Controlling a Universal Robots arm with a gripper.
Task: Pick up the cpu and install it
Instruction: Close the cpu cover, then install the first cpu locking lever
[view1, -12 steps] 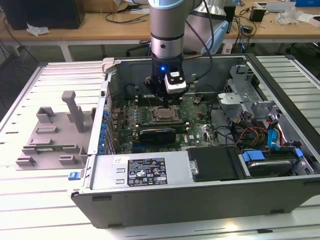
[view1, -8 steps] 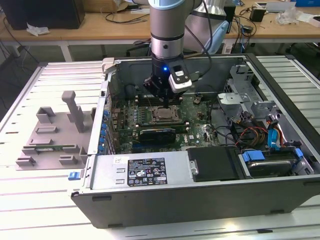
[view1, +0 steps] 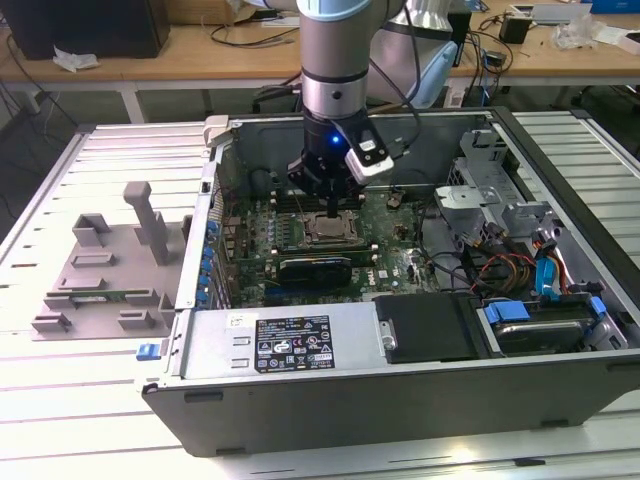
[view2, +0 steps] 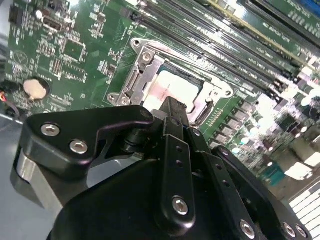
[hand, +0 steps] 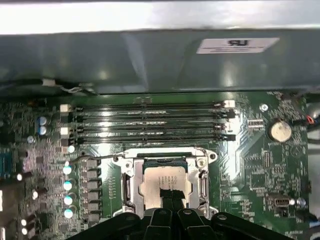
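Hanging inside the open computer case (view1: 400, 405), the pincer (view1: 330, 205) is clenched, its fingertips (hand: 165, 196) drawn together with nothing between them. Directly under its tip lies the cpu (hand: 165, 179), silver top up, flat in the metal socket frame (hand: 127, 182) on the green motherboard (hand: 260, 165). I cannot tell whether the tip touches the chip. Beyond the pincer run four long memory slots (hand: 150, 122), and off to one side of it sits a round coin battery (hand: 280, 130). Well away from the pincer, outside the case, rests a grey tray (view1: 100, 275).
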